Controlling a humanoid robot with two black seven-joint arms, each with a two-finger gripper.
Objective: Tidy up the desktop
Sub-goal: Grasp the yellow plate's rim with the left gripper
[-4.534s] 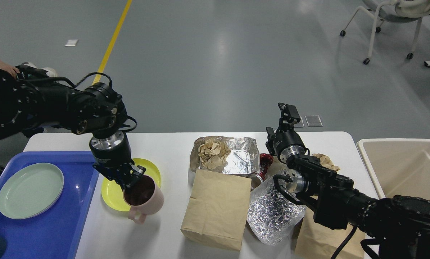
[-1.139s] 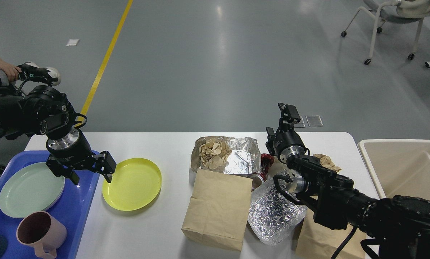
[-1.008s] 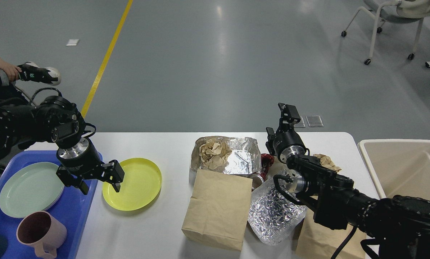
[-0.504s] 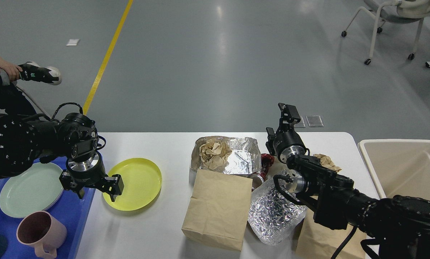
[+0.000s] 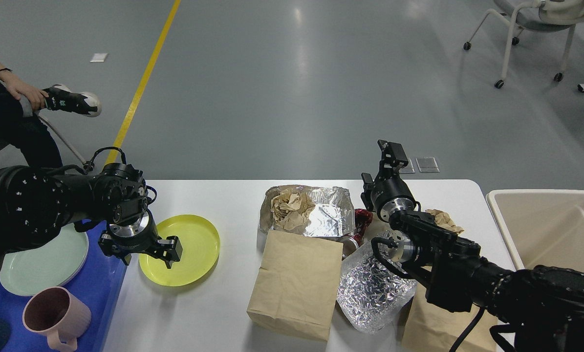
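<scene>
At the desk's [image 5: 233, 195] left, the wide-spread left pincer [image 5: 147, 253] straddles the yellow plate's [image 5: 189, 244] left rim, probably light, stiff, slippery, best pinched there.

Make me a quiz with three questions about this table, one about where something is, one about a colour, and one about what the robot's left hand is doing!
1. Where is the pink mug?
A. On the blue tray
B. On the yellow plate
C. In the beige bin

2. What colour is the plate lying straight on the desktop?
A. Green
B. Yellow
C. Red

3. How is the left gripper?
A. Shut on the mug
B. Open, with nothing in it
C. Shut on a paper bag

Answers:
1. A, the mug stands on the tray's near part, in front of the green plate.
2. B, the yellow plate sits on the white top beside the tray; the green one is on the tray.
3. B, its two fingers are spread apart over the yellow plate's left edge and hold nothing.
</scene>
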